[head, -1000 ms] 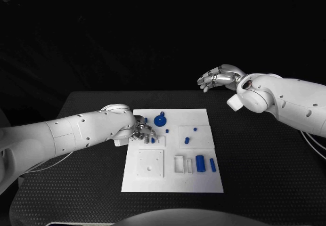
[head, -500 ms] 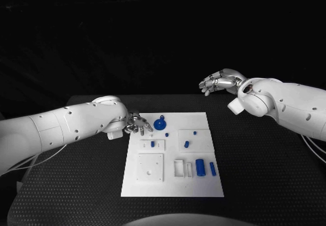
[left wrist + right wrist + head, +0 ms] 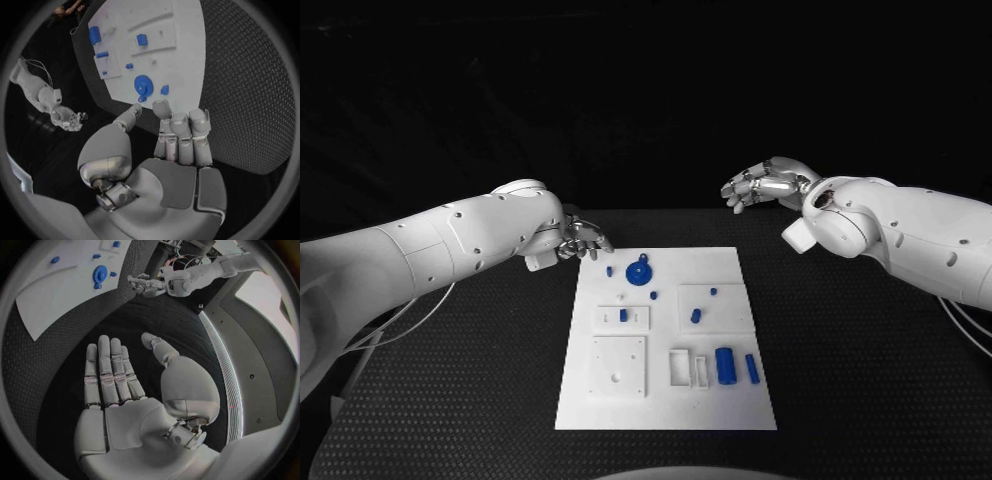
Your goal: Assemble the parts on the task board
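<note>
The white board [image 3: 666, 340] lies in the middle of the black table [image 3: 862, 350], its long side running away from the robot. The left robot hand [image 3: 584, 240] hangs just off the board's far left corner, over the table, holding nothing, its fingers apart and lightly bent; the left wrist view shows the fingertips [image 3: 161, 106] near the board's edge but not touching it. The right robot hand [image 3: 759, 184] is raised beyond the board's far right corner, well apart from it, holding nothing; in the right wrist view its fingers [image 3: 111, 370] lie nearly straight and side by side with the thumb out to one side. On the board's far end sits a blue gear [image 3: 639, 272], with a small blue peg [image 3: 609, 270] just to its left and another blue piece [image 3: 653, 296] nearer the robot. A raised white square on the left carries a short blue part [image 3: 623, 315] standing in it. A second raised square on the right holds a blue pin [image 3: 695, 316], with a smaller blue dot [image 3: 714, 291] beyond it. Near the robot's end, a larger white plate [image 3: 619, 366] lies at the left, two white slotted frames [image 3: 688, 367] in the middle, then a thick blue cylinder [image 3: 726, 364] and a thin blue bar [image 3: 751, 368] beside it, both lying along the board
</note>
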Action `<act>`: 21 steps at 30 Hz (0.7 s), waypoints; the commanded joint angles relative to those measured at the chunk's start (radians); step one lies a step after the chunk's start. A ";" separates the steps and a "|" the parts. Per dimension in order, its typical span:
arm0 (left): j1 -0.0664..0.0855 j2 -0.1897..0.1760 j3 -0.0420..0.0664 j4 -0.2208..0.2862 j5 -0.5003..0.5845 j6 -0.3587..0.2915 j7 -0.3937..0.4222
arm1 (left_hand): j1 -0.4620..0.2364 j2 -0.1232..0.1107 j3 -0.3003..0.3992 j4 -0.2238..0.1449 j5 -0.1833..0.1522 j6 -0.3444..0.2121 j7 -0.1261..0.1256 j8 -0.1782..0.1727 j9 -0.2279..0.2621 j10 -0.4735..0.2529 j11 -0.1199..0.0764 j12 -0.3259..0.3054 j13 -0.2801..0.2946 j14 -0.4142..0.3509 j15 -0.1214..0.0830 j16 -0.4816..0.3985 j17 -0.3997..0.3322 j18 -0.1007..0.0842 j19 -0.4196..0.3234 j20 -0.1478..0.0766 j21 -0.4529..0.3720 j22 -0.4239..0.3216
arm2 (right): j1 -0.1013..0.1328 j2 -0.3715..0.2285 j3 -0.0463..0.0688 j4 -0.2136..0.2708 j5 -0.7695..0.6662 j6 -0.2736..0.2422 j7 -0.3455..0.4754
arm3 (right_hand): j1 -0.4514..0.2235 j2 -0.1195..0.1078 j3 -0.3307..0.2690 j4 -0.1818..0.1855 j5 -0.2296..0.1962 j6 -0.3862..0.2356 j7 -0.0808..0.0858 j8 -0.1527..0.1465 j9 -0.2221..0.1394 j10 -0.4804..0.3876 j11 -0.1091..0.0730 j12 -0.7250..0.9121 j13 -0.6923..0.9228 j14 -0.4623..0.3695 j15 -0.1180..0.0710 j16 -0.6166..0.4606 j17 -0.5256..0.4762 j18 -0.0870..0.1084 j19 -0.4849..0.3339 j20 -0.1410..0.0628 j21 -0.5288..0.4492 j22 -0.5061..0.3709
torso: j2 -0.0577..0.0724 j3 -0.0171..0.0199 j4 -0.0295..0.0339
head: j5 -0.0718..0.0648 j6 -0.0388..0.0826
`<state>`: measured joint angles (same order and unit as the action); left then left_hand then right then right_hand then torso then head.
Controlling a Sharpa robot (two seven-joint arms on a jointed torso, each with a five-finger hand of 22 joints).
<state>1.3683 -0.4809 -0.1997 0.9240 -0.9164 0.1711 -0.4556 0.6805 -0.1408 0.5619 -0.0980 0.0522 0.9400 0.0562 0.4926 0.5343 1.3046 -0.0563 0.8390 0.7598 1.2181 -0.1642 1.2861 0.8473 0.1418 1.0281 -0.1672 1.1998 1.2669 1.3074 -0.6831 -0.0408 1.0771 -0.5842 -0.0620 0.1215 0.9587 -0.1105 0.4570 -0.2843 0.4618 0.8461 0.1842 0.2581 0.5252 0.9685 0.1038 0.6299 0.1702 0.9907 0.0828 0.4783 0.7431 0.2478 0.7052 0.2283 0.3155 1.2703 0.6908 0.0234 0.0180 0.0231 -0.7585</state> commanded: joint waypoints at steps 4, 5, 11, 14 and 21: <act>0.000 0.048 0.000 -0.079 -0.053 0.044 0.042 | -0.004 -0.004 -0.003 0.018 -0.002 -0.029 0.008 -0.013 -0.005 -0.011 0.006 -0.002 -0.001 -0.010 0.006 -0.005 -0.001 0.015 -0.009 -0.075 -0.007 -0.003 | 0.000 -0.001 0.000 0.005 0.003 0.003 0.011 | 0.006 -0.006 0.005 0.001 0.005 0.007 0.003 0.006 -0.002 0.003 0.000 -0.004 -0.001 -0.002 0.005 -0.007 -0.002 0.014 -0.007 0.001 0.001 0.001 | 0.003 0.0003 -0.0011 | 0.003 0.007; -0.001 0.058 0.000 -0.094 -0.055 0.050 0.044 | -0.004 -0.005 -0.003 0.020 -0.002 -0.032 0.009 -0.014 -0.006 -0.012 0.007 -0.002 -0.001 -0.010 0.007 -0.005 -0.001 0.015 -0.010 -0.075 -0.008 -0.003 | 0.000 0.000 0.000 0.005 0.003 0.003 0.012 | 0.005 -0.006 0.005 0.001 0.005 0.007 0.003 0.006 -0.002 0.003 0.000 -0.004 -0.001 -0.002 0.005 -0.007 -0.002 0.014 -0.007 0.001 0.001 0.001 | 0.004 0.0001 -0.0013 | 0.003 0.008; -0.021 0.093 -0.001 -0.141 -0.059 0.062 0.054 | -0.005 -0.009 -0.005 0.025 -0.002 -0.037 0.011 -0.015 -0.006 -0.015 0.009 -0.001 0.000 -0.011 0.009 -0.006 -0.001 0.014 -0.011 -0.074 -0.008 -0.003 | 0.000 0.002 0.000 0.005 0.003 0.002 0.013 | 0.005 -0.006 0.004 0.002 0.005 0.007 0.003 0.006 -0.002 0.003 0.000 -0.004 -0.001 -0.002 0.005 -0.007 -0.002 0.014 -0.007 0.001 0.001 0.001 | 0.007 0.0000 -0.0034 | 0.007 0.009; -0.029 0.108 -0.002 -0.163 -0.066 0.066 0.058 | -0.006 -0.007 -0.005 0.027 -0.002 -0.038 0.011 -0.015 -0.006 -0.015 0.009 0.000 0.000 -0.012 0.009 -0.005 -0.001 0.014 -0.012 -0.074 -0.009 -0.003 | 0.000 0.003 0.000 0.004 0.004 0.002 0.013 | 0.004 -0.006 0.004 0.002 0.005 0.007 0.003 0.006 -0.002 0.003 0.000 -0.004 -0.001 -0.002 0.005 -0.007 -0.002 0.014 -0.008 0.001 0.001 0.001 | 0.011 -0.0001 -0.0042 | 0.009 0.013; -0.036 0.130 -0.005 -0.208 -0.066 0.071 0.064 | -0.007 -0.007 -0.006 0.031 -0.002 -0.039 0.012 -0.015 -0.006 -0.015 0.010 0.001 0.000 -0.012 0.010 -0.004 -0.001 0.014 -0.012 -0.074 -0.009 -0.003 | 0.000 0.004 0.000 0.005 0.004 0.001 0.012 | 0.006 -0.005 0.005 0.001 0.003 0.007 0.003 0.006 -0.002 0.003 0.000 -0.004 -0.002 -0.002 0.005 -0.007 -0.002 0.014 -0.008 0.001 0.001 0.001 | 0.015 0.0001 -0.0074 | 0.010 0.015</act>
<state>1.3337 -0.3568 -0.2048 0.7203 -0.9719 0.2194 -0.4121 0.6776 -0.1437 0.5555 -0.0737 0.0523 0.9074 0.0692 0.4813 0.5296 1.2944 -0.0503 0.8390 0.7598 1.2110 -0.1570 1.2856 0.8472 0.1413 1.0229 -0.1664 1.1958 1.2646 1.3074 -0.6803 -0.0407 1.0807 -0.5823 -0.0628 0.1222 0.9586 -0.1105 0.4570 -0.2843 0.4617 0.8461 0.1842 0.2581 0.5243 0.9685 0.1038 0.6300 0.1703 0.9907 0.0828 0.4783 0.7422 0.2478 0.7052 0.2283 0.3155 1.2701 0.7028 0.0232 0.0124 0.0323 -0.7446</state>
